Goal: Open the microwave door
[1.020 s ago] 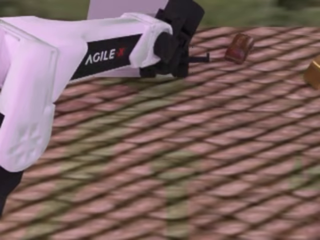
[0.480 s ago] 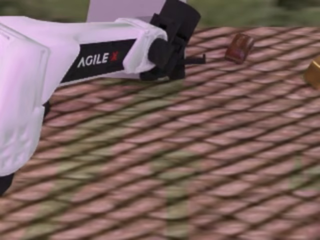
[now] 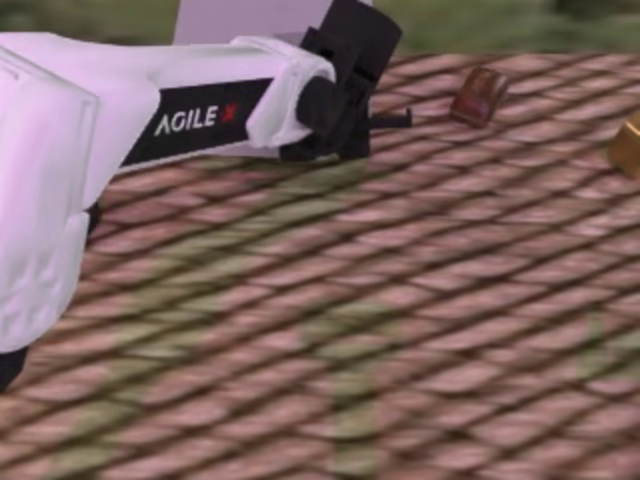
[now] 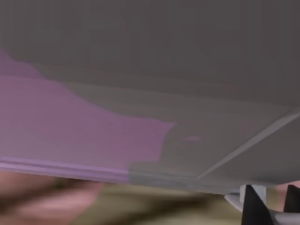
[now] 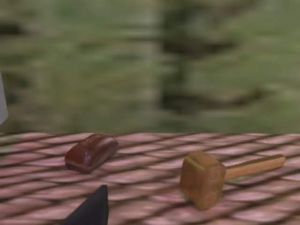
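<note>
Brown block [image 5: 91,152] and wooden mallet [image 5: 206,178] lying apart on pink-tiled table [image 3: 400,330].

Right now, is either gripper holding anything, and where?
Cannot tell. The left gripper is at the microwave, contact hidden. The right gripper holds nothing visible.

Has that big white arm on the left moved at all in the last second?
Yes. In the top view the left arm has slid toward the table's left: against the fixed brown block, the gap from its black wrist has widened a little. Most of that shift came early.
</note>
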You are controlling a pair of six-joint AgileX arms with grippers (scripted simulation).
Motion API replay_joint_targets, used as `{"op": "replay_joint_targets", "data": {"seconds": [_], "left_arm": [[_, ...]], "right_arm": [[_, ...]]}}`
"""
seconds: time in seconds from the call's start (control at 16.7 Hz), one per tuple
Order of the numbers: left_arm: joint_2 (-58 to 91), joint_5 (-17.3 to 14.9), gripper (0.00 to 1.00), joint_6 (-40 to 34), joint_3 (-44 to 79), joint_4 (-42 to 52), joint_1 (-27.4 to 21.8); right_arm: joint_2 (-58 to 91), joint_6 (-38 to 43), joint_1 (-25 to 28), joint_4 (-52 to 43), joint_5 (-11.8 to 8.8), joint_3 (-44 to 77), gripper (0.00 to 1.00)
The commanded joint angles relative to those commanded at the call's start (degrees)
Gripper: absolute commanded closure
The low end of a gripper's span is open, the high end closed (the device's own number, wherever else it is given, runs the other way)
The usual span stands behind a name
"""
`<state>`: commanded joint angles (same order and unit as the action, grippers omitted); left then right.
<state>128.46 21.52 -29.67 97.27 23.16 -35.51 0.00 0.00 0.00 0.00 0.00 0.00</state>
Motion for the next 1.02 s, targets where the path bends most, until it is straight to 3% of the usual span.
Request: {"op": "replay_joint_targets", "data": {"seconds": [1.02], "left_arm": [[-1.5,-1.3,1.0,1.9,-2.9,-1.8,0.1]], "right_arm": [[0.0,0.0,0.0,0.0,0.0,0.0,0.0]]}}
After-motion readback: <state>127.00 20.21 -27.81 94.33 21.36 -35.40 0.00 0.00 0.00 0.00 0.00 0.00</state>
